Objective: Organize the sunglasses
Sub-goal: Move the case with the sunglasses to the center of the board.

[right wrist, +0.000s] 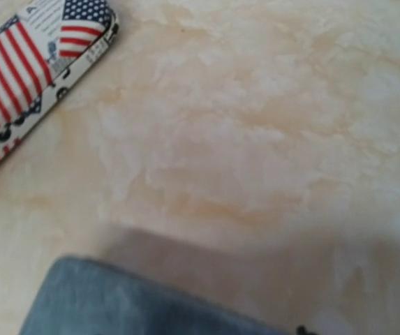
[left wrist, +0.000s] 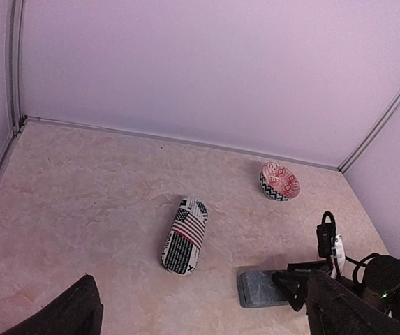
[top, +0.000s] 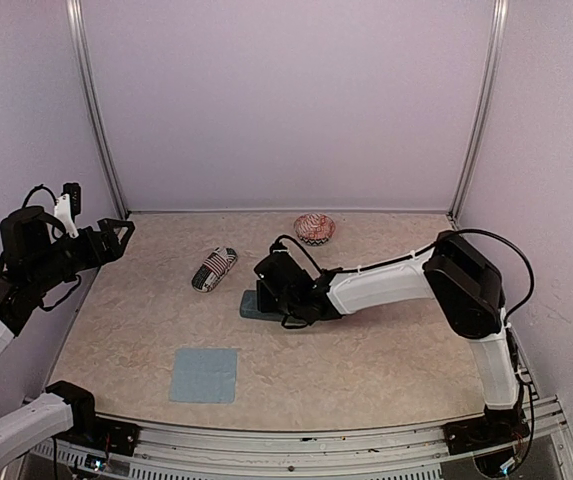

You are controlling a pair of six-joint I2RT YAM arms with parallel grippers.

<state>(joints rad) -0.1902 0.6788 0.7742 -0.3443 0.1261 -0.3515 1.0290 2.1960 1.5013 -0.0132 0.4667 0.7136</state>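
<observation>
No sunglasses show in any view. A blue-grey hard case [top: 249, 305] lies flat mid-table; it also shows in the left wrist view [left wrist: 259, 289] and, blurred, at the bottom of the right wrist view [right wrist: 116, 300]. My right gripper [top: 266, 290] is low at the case's right end, over or against it [left wrist: 294, 279]. Its fingers are out of its own wrist view, but the jaws are part open. My left gripper [top: 116, 235] is open and empty, raised at the far left, well away from the case [left wrist: 206, 328].
A flag-patterned black-and-white pouch [top: 214, 268] lies left of the case [left wrist: 184, 236] [right wrist: 32, 70]. A red-and-white patterned round bowl [top: 315, 229] sits near the back wall [left wrist: 279, 181]. A blue cloth square [top: 204, 375] lies near the front edge.
</observation>
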